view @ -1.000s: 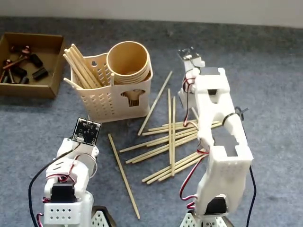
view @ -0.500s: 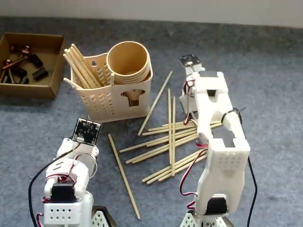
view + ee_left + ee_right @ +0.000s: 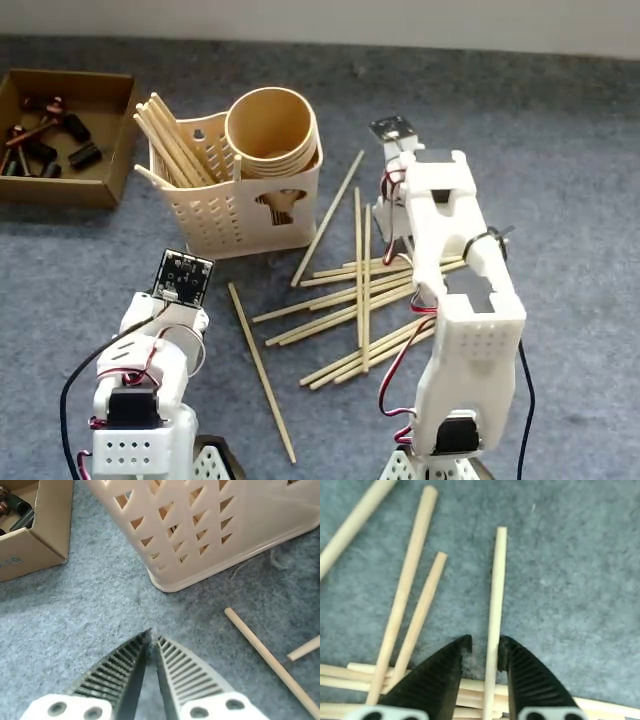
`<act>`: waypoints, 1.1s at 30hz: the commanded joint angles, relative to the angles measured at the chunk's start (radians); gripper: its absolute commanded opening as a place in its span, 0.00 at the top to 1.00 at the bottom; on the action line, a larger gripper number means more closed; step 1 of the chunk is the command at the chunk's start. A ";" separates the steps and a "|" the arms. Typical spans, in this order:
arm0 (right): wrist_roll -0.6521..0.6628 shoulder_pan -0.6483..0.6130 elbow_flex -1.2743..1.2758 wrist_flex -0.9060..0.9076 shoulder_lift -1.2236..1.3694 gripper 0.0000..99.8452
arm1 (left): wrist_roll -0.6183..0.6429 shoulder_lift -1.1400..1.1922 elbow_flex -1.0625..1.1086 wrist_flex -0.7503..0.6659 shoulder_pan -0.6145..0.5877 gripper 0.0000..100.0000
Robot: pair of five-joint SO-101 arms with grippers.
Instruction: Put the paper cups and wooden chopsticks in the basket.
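A cream plastic basket (image 3: 240,215) holds a stack of paper cups (image 3: 272,125) and a bundle of wooden chopsticks (image 3: 165,140). Several loose chopsticks (image 3: 340,310) lie crossed on the grey carpet to its right. My right arm (image 3: 440,200) stretches over this pile. My right gripper (image 3: 484,640) hangs low and open, its fingers on either side of one chopstick (image 3: 495,590) that rests on the carpet. My left gripper (image 3: 152,639) is shut and empty, just above the carpet in front of the basket (image 3: 210,525), with one chopstick (image 3: 270,660) beside it.
A cardboard box (image 3: 60,185) of small dark parts sits left of the basket, and its corner (image 3: 35,550) is close to my left gripper. A single chopstick (image 3: 260,370) lies between the two arm bases. Open carpet spreads to the far right.
My right arm has lowered its gripper a little to the carpet and shifted slightly left over the pile. The left arm has not moved.
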 commanded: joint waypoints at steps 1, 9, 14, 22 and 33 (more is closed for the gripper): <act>-0.011 0.018 -0.010 0.012 -0.001 0.88 | -0.006 -0.010 0.012 -0.025 -0.004 0.99; -0.011 0.018 -0.091 0.054 0.001 0.99 | -0.006 -0.010 0.012 -0.025 -0.004 0.99; -0.011 0.018 -0.173 0.174 0.001 1.00 | -0.006 -0.010 0.012 -0.025 -0.004 0.99; -0.098 0.028 -0.357 0.398 -0.001 1.00 | -0.006 -0.010 0.012 -0.025 -0.004 0.99; -0.101 0.027 -0.484 0.578 -0.111 1.00 | -0.006 -0.010 0.012 -0.025 -0.004 0.99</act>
